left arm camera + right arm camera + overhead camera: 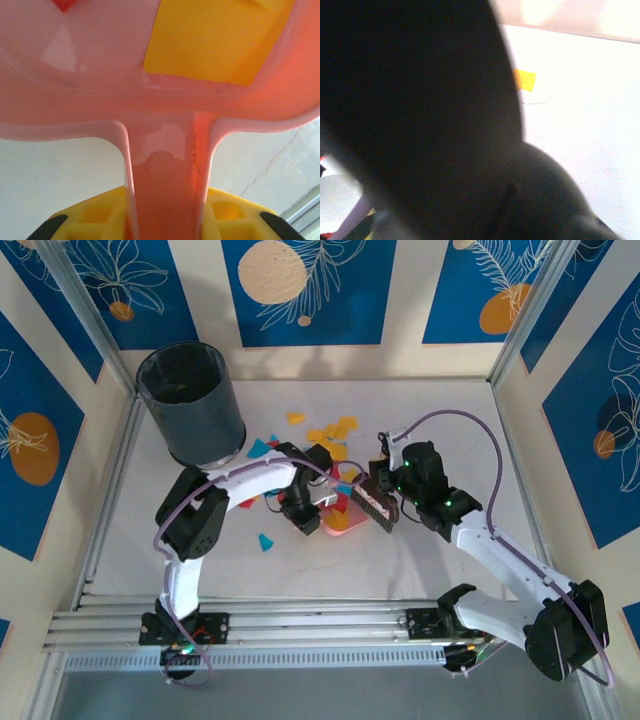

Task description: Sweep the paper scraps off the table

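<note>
left gripper (167, 222) clamped on the handle of the pink dustpan (90, 75), yellow paper scrap (220, 40) lying in it, right gripper (393, 483) clenched tight around the dark brush (376, 504), near the dustpan

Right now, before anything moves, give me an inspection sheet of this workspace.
Surface: pale table, scraps strewn mid-table.
Job's things: paper scraps in red, yellow and teal, loose around the arms; a yellow one lies in the dustpan.
Clutter: dark bin, upright at the far left corner.
Grippers: left claw shut on the dustpan handle; right claw shut on the brush.
Cables: purple cables looping above both arms.
Surroundings: blue-and-cream patterned walls; aluminium rails at the near edge.
</note>
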Robot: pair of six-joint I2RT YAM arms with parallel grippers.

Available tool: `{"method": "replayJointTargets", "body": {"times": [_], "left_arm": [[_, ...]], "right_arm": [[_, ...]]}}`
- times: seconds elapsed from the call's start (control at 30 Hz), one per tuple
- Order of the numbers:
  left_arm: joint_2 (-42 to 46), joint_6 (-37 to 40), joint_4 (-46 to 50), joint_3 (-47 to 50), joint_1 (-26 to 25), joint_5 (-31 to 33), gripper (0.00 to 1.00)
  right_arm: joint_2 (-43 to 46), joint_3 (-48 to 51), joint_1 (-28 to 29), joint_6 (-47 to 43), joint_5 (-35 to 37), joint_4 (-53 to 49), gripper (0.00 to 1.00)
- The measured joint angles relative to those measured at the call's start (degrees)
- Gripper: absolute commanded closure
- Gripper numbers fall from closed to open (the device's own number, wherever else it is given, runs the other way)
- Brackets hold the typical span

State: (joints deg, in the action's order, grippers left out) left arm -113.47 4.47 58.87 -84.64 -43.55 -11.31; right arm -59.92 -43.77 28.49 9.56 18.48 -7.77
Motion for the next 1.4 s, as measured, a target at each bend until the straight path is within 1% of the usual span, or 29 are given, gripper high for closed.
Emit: {"method": "replayJointTargets", "body": {"times": [0.17,0.3,0.6,0.77,1.13,1.4], "left_arm": [[3.8,0.0,0.0,4.0,1.2,0.0,1.0],[5.7,-0.1,-0.1,6.7,2.8,0.0,1.0],[6.2,0.0,-0.4,8.2,4.5,0.0,1.0],[6.2,0.0,-0.9,8.4,4.7,0.0,1.0],[6.2,0.0,-0.9,8.3,4.9,0.0,1.0],[5.2,0.1,-0.9,6.7,5.1,0.0,1.0]], "right_arm": [[0.5,0.5,-0.7,0.3,2.7,2.1,1.0],[-0.4,0.9,-2.6,0.2,4.6,5.9,1.0],[-10.3,0.9,-8.5,-0.5,7.3,17.8,1.0],[-15.0,-0.3,-10.1,-1.8,7.0,20.7,1.0],[-19.8,-3.7,-9.8,-2.9,6.2,22.2,1.0],[-21.0,-4.7,-5.9,-3.1,5.4,22.3,1.0]]}}
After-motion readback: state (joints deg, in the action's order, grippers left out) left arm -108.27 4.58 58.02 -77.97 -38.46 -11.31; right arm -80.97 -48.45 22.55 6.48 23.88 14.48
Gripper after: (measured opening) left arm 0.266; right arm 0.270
